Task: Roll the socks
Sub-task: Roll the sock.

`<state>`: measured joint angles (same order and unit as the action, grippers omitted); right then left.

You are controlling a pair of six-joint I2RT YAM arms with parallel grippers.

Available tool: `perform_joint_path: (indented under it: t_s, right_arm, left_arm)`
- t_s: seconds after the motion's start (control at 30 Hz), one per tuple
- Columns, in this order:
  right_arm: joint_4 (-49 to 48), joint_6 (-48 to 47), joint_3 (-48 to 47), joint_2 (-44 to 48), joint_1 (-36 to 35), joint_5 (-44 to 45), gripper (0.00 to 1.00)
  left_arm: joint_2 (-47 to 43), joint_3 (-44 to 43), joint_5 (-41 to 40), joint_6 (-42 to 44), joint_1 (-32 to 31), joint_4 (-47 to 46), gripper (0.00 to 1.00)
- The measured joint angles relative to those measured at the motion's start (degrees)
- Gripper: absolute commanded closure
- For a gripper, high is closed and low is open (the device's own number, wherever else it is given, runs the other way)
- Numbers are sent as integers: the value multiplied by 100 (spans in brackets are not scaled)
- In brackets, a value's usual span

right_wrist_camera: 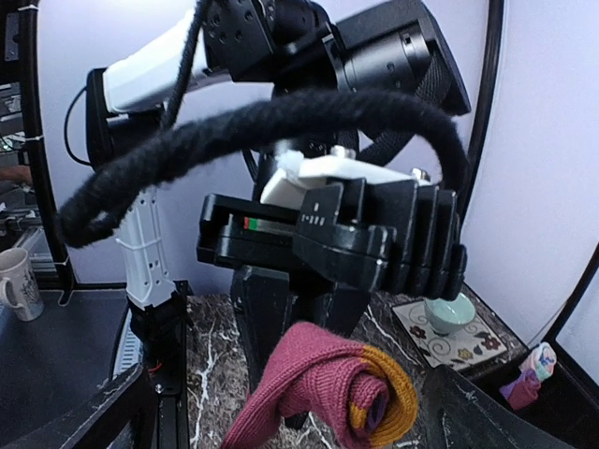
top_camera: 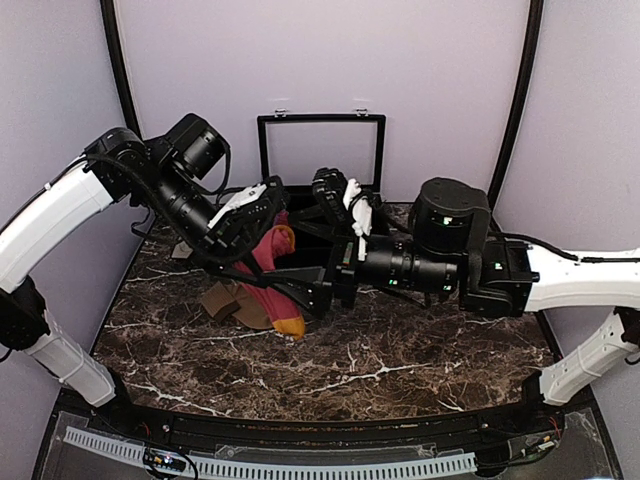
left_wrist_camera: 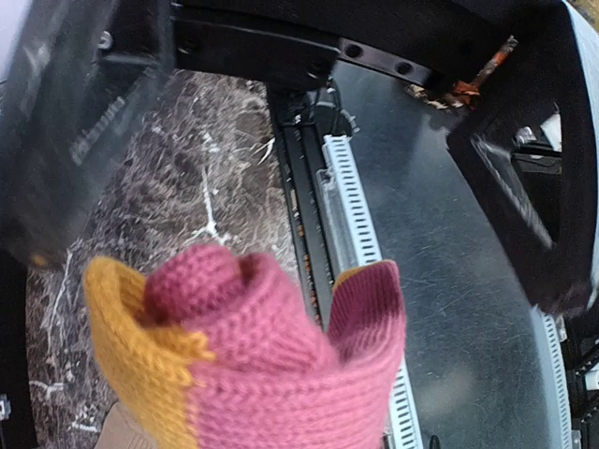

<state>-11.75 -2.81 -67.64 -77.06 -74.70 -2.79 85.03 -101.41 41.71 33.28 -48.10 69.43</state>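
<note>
A dark marbled tabletop (top_camera: pixel 400 370) lies under me, with pale walls round it and a black frame (top_camera: pixel 320 150) at the back. As I judge it, the task is well under way. The red-maroon sock (top_camera: pixel 268 250) has a roll started at its striped end, and that roll sticks out free of my left jaws. They are nearly closed and pinch the fabric. The rest of the sock trails down below those jaws, unrolled, to its orange toe (top_camera: pixel 290 325), which hangs above the tabletop. The tan sock (top_camera: pixel 222 298) lies flat beneath my left jaws, partly under the red one and not rolled at all. So one roll is left to finish and another to do in full.

My left arm (top_camera: pixel 60 215) reaches in from the side, its wrist raised and turned inward. My right arm (top_camera: pixel 590 270) stretches across toward it. My right jaws are level with the left ones and just beside them; they stand wide open and hold nothing.
</note>
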Motion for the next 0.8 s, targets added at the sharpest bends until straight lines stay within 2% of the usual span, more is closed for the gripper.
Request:
perform_joint_path:
  t_s: [0.2,0.4,0.8]
  right_arm:
    - [354,44,-116,-251,-39,616,4]
    - [636,48,-352,-363,-42,1366,9]
    - [706,-39,-367,-278,-107,1276,11]
  left_arm:
    - [0,96,-260,-76,4,-74,100]
    - [0,94,74,59,9,90,100]
    - [15,-146,870,435,59,697,100]
